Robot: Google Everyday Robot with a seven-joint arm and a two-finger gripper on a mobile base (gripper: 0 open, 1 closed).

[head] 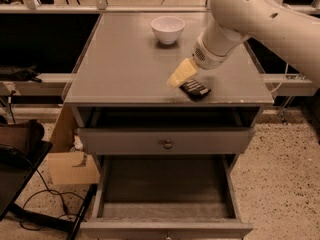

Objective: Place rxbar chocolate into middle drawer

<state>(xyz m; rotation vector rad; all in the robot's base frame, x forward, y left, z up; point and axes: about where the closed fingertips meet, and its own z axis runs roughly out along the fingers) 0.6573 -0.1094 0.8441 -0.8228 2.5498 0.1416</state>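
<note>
The rxbar chocolate (195,89), a small black-wrapped bar, lies flat on the grey cabinet top near its front right edge. My gripper (182,74), with tan tips on the white arm, is low over the top just left of and behind the bar, touching or almost touching its near end. The middle drawer (165,219) is pulled out wide below, and its shallow grey tray shows nothing inside. The top drawer (167,143) with its round knob sits partly open above it.
A white bowl (167,29) stands at the back middle of the cabinet top (115,69). My white arm (260,19) reaches in from the upper right. A cardboard box (70,166) and black cables lie on the floor at the left.
</note>
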